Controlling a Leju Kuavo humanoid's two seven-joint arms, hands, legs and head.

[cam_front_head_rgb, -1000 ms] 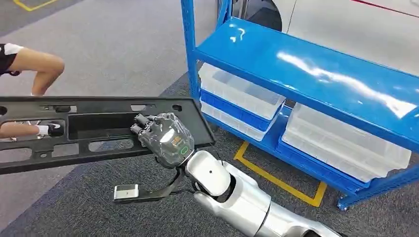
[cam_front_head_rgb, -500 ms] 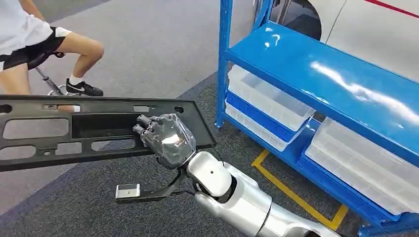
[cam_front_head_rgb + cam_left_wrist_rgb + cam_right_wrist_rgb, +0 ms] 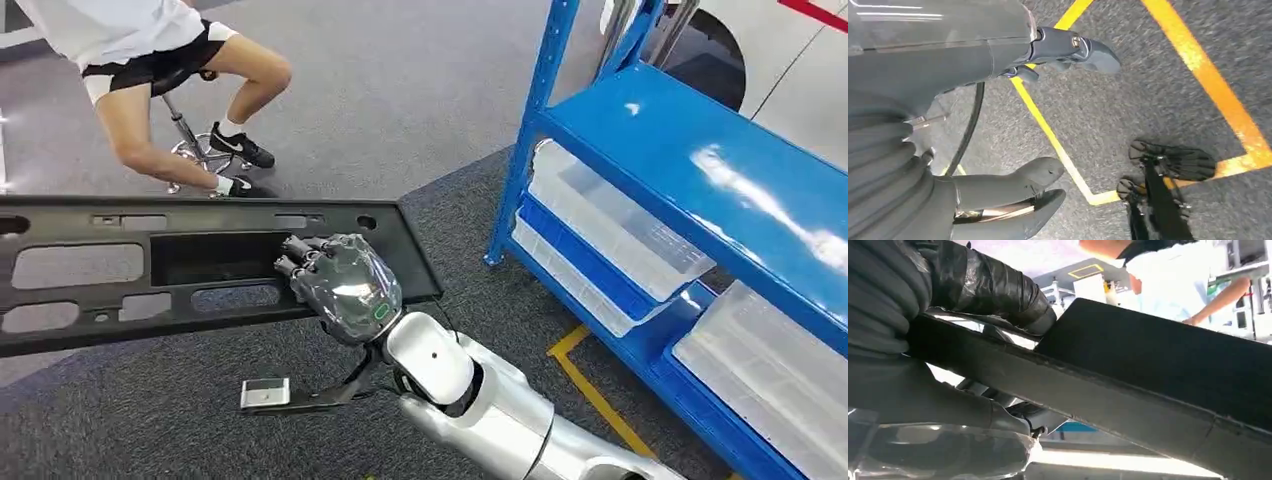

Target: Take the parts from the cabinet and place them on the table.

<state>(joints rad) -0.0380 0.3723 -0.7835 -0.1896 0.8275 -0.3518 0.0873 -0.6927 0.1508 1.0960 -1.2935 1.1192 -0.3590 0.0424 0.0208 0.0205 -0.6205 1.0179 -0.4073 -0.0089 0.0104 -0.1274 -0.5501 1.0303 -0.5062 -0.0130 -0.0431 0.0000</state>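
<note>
Our right hand (image 3: pixel 340 287), wrapped in clear plastic film, grips the long black panel (image 3: pixel 180 270) near its right end, fingers curled over its edge; the panel's left end is cut off by the frame. It is a flat, matte moulded part with rectangular cut-outs and small round holes, held level above the grey carpet (image 3: pixel 420 130). From the right wrist we see only its dark underside and rough seam. Our left hand (image 3: pixel 1013 195) hangs over the carpet with its fingers apart, holding nothing. The glossy blue cabinet (image 3: pixel 700 170) holds translucent ribbed bins (image 3: pixel 610 225), partly hidden under its shelf. A person (image 3: pixel 150 60) sits on a stool, the upper body cropped.
</note>
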